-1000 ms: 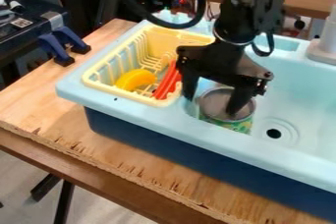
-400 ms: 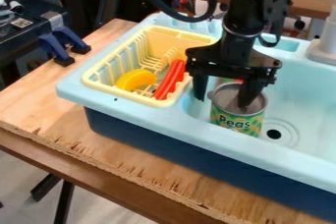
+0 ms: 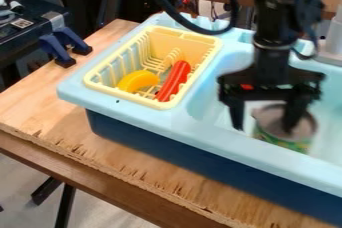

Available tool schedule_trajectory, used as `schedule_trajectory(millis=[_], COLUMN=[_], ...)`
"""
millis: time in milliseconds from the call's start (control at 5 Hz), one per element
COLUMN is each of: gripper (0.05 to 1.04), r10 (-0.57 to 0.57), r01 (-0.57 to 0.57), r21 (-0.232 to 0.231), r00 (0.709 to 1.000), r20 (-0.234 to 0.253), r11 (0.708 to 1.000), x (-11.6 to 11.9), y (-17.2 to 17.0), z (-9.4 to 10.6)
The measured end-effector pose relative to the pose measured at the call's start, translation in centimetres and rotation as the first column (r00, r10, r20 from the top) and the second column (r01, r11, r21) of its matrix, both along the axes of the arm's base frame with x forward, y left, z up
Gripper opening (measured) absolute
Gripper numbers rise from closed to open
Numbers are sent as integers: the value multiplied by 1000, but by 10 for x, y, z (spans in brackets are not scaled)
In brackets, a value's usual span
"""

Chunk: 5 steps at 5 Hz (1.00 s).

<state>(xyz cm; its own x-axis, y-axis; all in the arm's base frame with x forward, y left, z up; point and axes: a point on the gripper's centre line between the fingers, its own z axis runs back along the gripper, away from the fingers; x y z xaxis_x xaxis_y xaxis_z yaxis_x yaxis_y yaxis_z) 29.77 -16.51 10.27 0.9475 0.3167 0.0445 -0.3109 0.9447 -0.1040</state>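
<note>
Pale wooden tabletop (image 3: pixel 67 107) supports a light-blue plastic sink (image 3: pixel 150 120). Black two-finger gripper (image 3: pixel 264 123), spread wide, hangs over its basin. Yellow slatted rack (image 3: pixel 187 39) sits left of the open green-patterned can (image 3: pixel 283 143), in the basin by one fingertip.

1 can (image 3: pixel 284 144), short, wide, round. Green patterned label (image 3: pixel 298 145) around the side, grey metallic rim, grey interior (image 3: pixel 270 117); top open. Mouth faces up; roughly upright, exact tilt unclear from blur. Lies in the light-blue sink (image 3: pixel 227 138), near the front edge, which hides its base. Of my gripper's (image 3: pixel 264 129) 2 fingers, set apart, 1 dips into the mouth, 1 hangs outside by the left of the view. Can't tell if the inner 1 touches the wall.
</note>
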Motion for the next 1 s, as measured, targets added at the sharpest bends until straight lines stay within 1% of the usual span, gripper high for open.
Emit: schedule_trajectory(millis=[200,400,600,800,1000], gripper=[1007,1004,1003,1003,1003], r10=[-132,-185,-191,-208,-215], r01=[132,185,190,210,221], r21=[-49,-83,-84,-67,-70], r00=[991,983,982,977,973], r20=[-1,5,6,33,87], r11=[990,979,978,975,973], x=[-18,-21,-22,-22,-25], y=[-33,-45,-46,-47,-44], z=[-1,-4,-5,-2,7])
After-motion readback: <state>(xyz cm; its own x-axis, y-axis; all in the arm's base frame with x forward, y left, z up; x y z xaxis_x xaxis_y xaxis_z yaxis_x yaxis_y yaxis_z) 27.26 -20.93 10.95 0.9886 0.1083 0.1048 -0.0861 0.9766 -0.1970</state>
